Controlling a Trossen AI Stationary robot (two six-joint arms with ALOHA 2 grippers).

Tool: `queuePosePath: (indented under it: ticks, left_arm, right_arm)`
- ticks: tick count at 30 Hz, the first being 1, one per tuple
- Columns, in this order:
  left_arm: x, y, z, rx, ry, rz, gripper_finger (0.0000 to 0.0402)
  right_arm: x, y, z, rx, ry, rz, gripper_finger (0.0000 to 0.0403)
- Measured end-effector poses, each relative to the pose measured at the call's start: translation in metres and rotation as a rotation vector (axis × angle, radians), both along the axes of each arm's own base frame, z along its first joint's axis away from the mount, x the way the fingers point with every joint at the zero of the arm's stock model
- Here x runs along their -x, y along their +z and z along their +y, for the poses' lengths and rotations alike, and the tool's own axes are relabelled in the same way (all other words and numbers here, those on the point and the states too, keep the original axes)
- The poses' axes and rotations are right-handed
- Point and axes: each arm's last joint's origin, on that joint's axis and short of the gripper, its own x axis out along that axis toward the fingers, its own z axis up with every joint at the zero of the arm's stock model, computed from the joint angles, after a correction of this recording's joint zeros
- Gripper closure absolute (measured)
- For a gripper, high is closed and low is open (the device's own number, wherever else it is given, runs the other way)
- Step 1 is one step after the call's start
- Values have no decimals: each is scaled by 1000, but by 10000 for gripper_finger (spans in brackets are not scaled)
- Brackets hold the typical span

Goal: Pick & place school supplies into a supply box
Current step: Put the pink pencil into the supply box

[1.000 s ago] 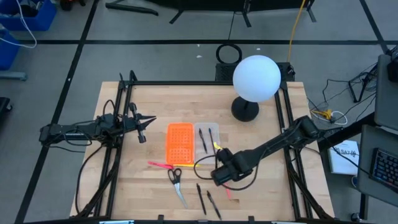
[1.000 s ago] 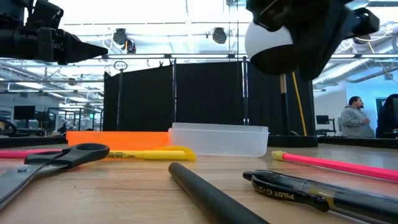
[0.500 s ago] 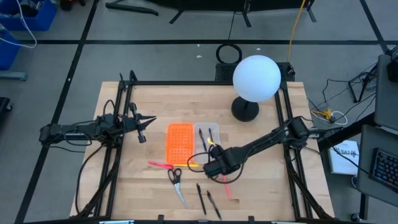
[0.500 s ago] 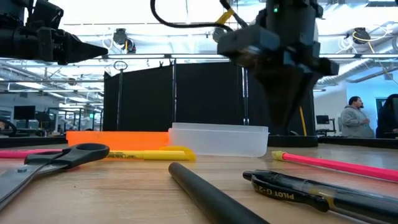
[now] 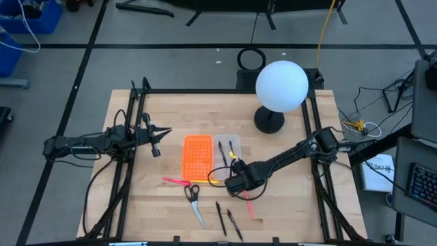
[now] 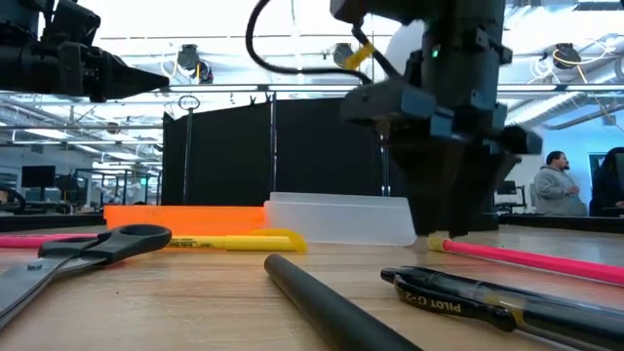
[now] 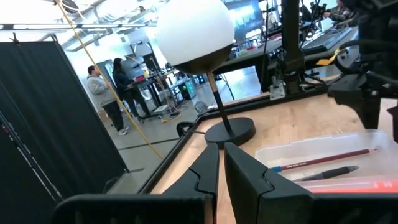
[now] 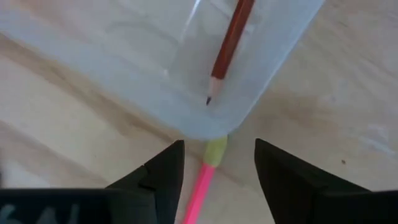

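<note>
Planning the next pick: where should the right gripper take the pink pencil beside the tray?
Grip the pink pencil across its thin shaft just behind its yellow-green end, coming from straight above. It lies flat on the table, and the right gripper already straddles it with open jaws.

Wood table (image 5: 287, 198) carries supply box (image 5: 212, 157), lamp (image 5: 269, 121) – pink pens (image 5: 176, 181) (image 5: 247, 205), yellow pen (image 5: 213, 181), scissors (image 5: 192, 199), two black pens (image 5: 227, 220) near front edge.
</note>
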Motion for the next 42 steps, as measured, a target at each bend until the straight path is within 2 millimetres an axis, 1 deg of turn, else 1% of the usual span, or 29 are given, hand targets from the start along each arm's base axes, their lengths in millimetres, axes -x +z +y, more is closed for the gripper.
queuePosePath:
  ticks: [5,11,15,24,28,31,34,36,40,42]
  left_arm:
    - [0,0,0,0,0,2,366]
    - [0,0,0,-2,0,5,366]
    - [0,0,0,-2,1,5,366]
    - [0,-1,0,1,0,6,366]
    - [0,-1,0,0,0,6,366]
    - [0,-1,0,0,0,6,366]
    - [0,-1,0,0,0,6,366]
    - [0,-1,0,0,0,6,366]
    - [0,-1,0,0,0,6,366]
    - [0,-1,0,0,1,6,366]
  right_arm:
    - [6,-14,-6,4,23,2,219]
    - [13,-28,-9,9,78,0,242]
    - [17,-32,-10,7,83,21,277]
    - [19,-33,-9,-4,75,38,378]
    - [21,-32,-9,-21,78,49,384]
    - [20,-26,-10,-47,71,32,383]
    - [20,-13,-13,-82,65,-8,379]
    - [23,-5,-12,-112,70,-14,381]
    - [28,22,-12,-164,77,-77,384]
    - [31,31,-13,-184,60,-88,384]
